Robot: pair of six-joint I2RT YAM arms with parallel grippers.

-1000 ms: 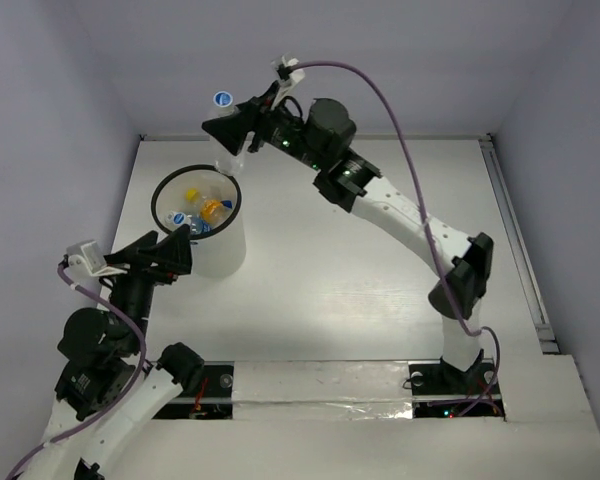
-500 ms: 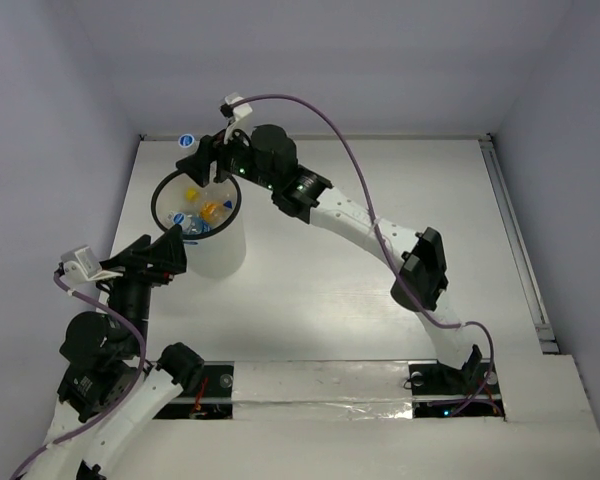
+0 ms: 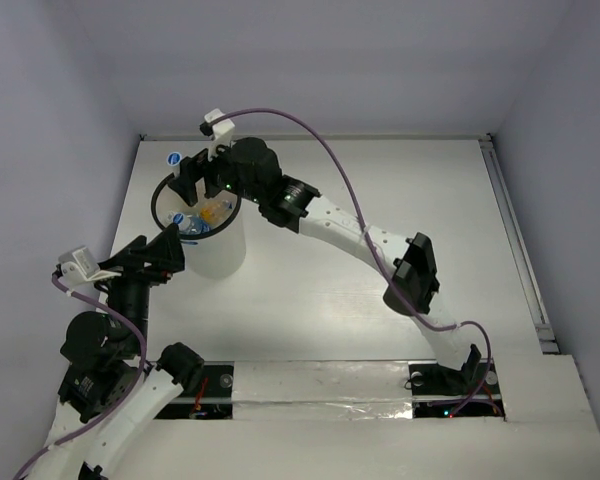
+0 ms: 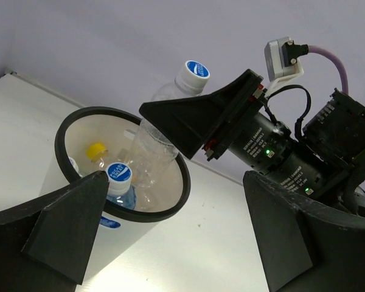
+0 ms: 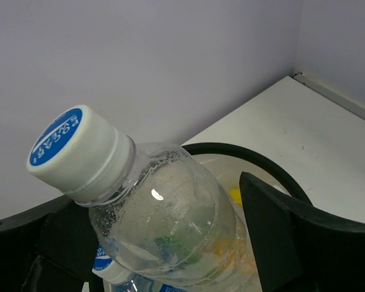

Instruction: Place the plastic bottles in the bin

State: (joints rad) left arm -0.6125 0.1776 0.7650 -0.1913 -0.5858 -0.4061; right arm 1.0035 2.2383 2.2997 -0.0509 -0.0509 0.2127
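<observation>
Since a second ago, your right arm has swung from the upper middle of the overhead frame down and to the left, bringing the clear bottle into the bin's mouth. Your left arm has hardly shifted.

1. Right gripper (image 3: 192, 182): at the upper left of the overhead frame, above the bin's far rim. Its fingers are open around the body of the clear bottle (image 5: 170, 213).

2. Clear bottle: plain clear plastic with droplets inside the shoulder. It has a white ribbed cap with a round blue printed top. It is tilted, cap highest and pointing to the upper left. In the left wrist view its lower end sits inside the bin's mouth.

3. Bin (image 3: 220, 258): a white translucent cylinder with a thin black round rim, standing upright at the upper left of the table (image 3: 380, 250). Inside it you can see a blue-capped bottle (image 4: 118, 177) with a blue label and a yellow cap (image 4: 97, 149). The rest is too hidden to sort.

4. Left gripper (image 3: 163, 252): at the lower left, close by the bin's near wall. Its fingers are spread wide with nothing between them. You cannot tell whether it touches the bin.
</observation>
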